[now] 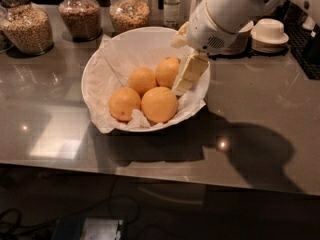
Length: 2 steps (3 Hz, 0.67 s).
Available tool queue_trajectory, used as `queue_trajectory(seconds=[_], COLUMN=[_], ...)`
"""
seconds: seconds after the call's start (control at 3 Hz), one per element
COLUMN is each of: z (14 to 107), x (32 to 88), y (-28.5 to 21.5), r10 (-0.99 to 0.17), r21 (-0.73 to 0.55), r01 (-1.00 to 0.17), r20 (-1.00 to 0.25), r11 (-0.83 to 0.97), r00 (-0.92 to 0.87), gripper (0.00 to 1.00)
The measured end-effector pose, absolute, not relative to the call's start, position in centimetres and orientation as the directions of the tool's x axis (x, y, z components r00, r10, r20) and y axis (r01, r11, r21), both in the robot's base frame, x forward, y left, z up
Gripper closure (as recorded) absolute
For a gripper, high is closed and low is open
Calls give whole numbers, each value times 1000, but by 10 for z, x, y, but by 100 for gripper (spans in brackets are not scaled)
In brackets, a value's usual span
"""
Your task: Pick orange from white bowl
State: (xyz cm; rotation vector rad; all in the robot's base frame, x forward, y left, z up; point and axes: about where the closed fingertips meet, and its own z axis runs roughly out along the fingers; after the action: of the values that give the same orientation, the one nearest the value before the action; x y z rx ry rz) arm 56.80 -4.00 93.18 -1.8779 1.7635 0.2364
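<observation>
A: Where is the end effector [184, 81] placed?

B: It is seen inside the white bowl [90, 79], low at the bowl's 3 o'clock side, carried by the arm [230, 14] that is brought in from 1 o'clock. It is part open.

A: And the orange [159, 104]?

B: It is found at the bowl's 6 o'clock, bedded on the crumpled paper lining [117, 51]. From the end effector it lies toward 8 o'clock, just beside. No long axis is offered by so round a fruit, so any angle of approach is judged to serve. Only one arm is fitted, so no choice of side arises.

A: What is crowded around it?

B: Three smaller oranges [142, 80] are packed close at its 9, 11 and 12 o'clock. The one at 12 o'clock is also just beside the end effector and could be taken by mistake.

A: The surface and the room?

B: The bowl is borne by a glossy grey worktop [50, 94], on which lights are mirrored. Jars [80, 14] of grain are lined along the far edge from 10 to 12 o'clock, with a bottle [171, 6] beside them. Stacked cream bowls [269, 31] are set at 2 o'clock, apart from the white bowl.
</observation>
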Motion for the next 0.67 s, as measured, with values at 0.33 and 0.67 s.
queue_trajectory(seconds=[0.33, 0.67], z=[929, 923], x=[569, 570], y=[-39, -39], r10=[-867, -867], r21=[-262, -252], r01=[-965, -968], r20=[-482, -484], r11=[9, 11], r00=[123, 116], gripper=[35, 40])
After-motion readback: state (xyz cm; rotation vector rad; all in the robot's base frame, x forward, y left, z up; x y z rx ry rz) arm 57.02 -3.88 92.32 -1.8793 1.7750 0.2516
